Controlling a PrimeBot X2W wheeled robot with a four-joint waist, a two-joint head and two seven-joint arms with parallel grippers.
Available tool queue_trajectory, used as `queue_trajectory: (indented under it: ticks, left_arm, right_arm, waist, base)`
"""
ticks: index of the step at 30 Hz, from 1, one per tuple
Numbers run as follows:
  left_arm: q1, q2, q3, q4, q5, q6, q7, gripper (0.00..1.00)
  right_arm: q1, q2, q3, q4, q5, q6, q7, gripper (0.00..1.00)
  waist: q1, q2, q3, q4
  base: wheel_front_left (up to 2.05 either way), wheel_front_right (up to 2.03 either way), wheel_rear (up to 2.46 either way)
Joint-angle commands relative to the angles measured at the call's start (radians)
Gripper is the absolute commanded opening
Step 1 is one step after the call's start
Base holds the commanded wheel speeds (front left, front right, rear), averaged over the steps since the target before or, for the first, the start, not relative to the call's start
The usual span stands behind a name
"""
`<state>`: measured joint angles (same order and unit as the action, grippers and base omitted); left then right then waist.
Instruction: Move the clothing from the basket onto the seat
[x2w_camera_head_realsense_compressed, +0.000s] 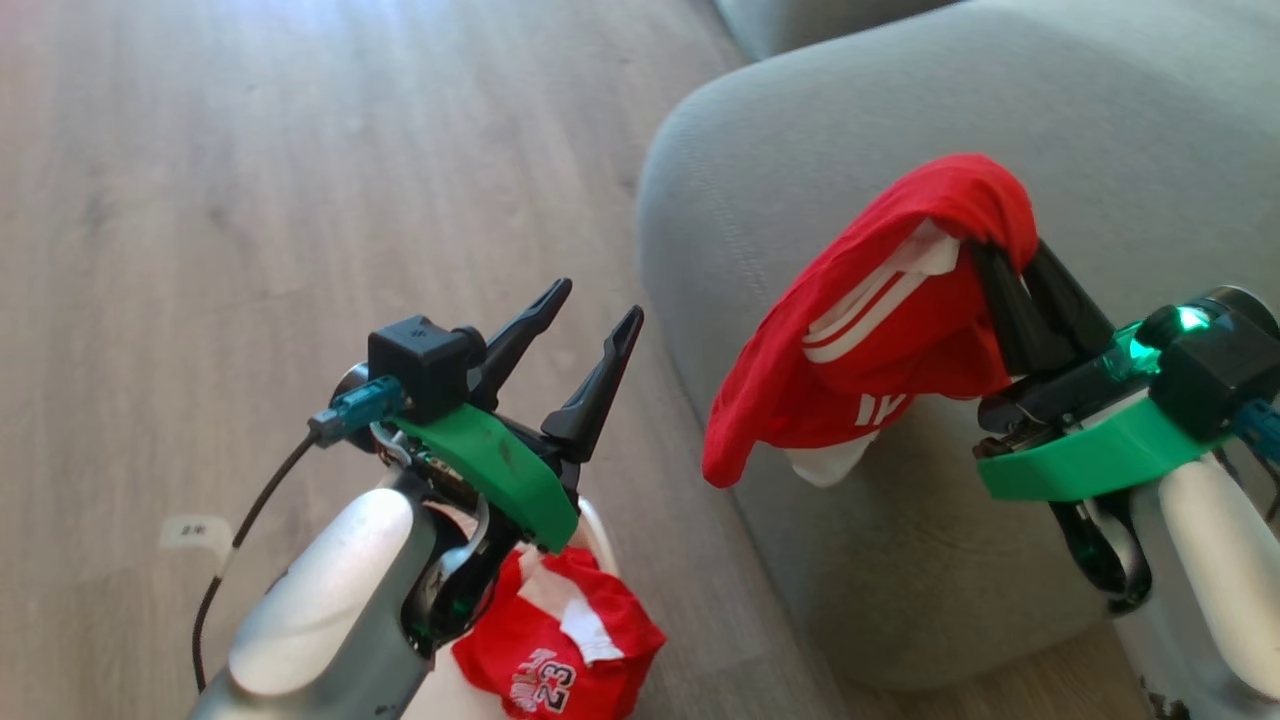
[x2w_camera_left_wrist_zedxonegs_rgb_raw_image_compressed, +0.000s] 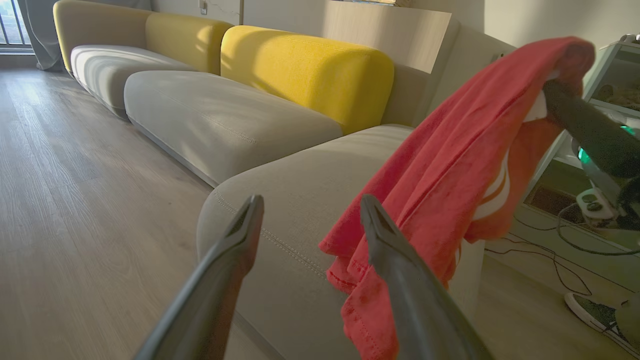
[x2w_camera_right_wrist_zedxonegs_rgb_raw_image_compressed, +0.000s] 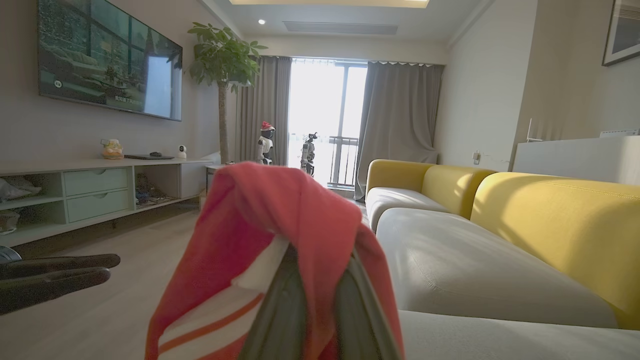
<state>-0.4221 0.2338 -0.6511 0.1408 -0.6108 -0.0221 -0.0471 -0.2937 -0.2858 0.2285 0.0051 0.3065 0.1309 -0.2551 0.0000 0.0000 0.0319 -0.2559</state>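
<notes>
**Step in hand: transfer of one garment to the seat.**

1. Right gripper (x2w_camera_head_realsense_compressed: 1005, 262): its fingers are closed on a red garment (x2w_camera_head_realsense_compressed: 880, 300) with white stripe trim. The cloth drapes over the fingertips and hangs free to the left.
2. The held garment hangs above the left, rounded edge of the seat (x2w_camera_head_realsense_compressed: 1100, 120), partly out over the floor (x2w_camera_head_realsense_compressed: 250, 200). You cannot tell whether its lower hem touches the cushion.
3. Left gripper (x2w_camera_head_realsense_compressed: 597, 302): its fingers are spread wide and hold nothing. It is raised to the left of the seat.
4. A second red garment (x2w_camera_head_realsense_compressed: 560, 650), printed "23", lies near, beneath the left forearm, in what shows of the basket (x2w_camera_head_realsense_compressed: 600, 530).

**Next move, as judged:** carry the held garment farther right, fully over the cushion top. Lower it until the cloth rests, then release. Releasing here risks the cloth sliding off the edge to the floor. The "23" garment is not yet moved.
</notes>
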Motion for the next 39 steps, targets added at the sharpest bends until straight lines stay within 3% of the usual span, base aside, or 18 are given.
queue_trajectory:
  ticks: [1, 21, 31, 39]
  left_arm:
    - [-0.054, 0.025, 0.033, -0.036, 0.009, -0.005, -0.014, 1.00]
    - [-0.070, 0.036, 0.022, -0.051, 0.014, -0.002, -0.021, 1.00]
    - [-0.085, 0.039, 0.013, -0.052, 0.020, -0.003, -0.023, 1.00]
    - [-0.114, 0.052, 0.001, -0.071, 0.036, -0.011, -0.016, 1.00]
  right_arm:
    - [-0.009, -0.009, 0.002, -0.051, -0.009, 0.000, -0.007, 0.00]
    - [0.030, -0.001, -0.067, -0.147, -0.034, 0.000, 0.011, 0.00]
    - [0.016, 0.001, -0.076, -0.163, -0.034, 0.000, 0.027, 0.00]
    - [-0.132, -0.048, -0.089, -0.108, -0.019, 0.000, 0.032, 0.00]
  waist:
    - [0.0000, 0.0000, 0.005, -0.058]
    - [0.0000, 0.0000, 0.039, -0.235]
    - [0.0000, 0.0000, 0.063, -0.249]
    - [0.0000, 0.0000, 0.125, -0.222]
  base:
    - [0.00, 0.00, 0.00]
    - [0.00, 0.00, 0.00]
    - [0.00, 0.00, 0.00]
    - [0.00, 0.00, 0.00]
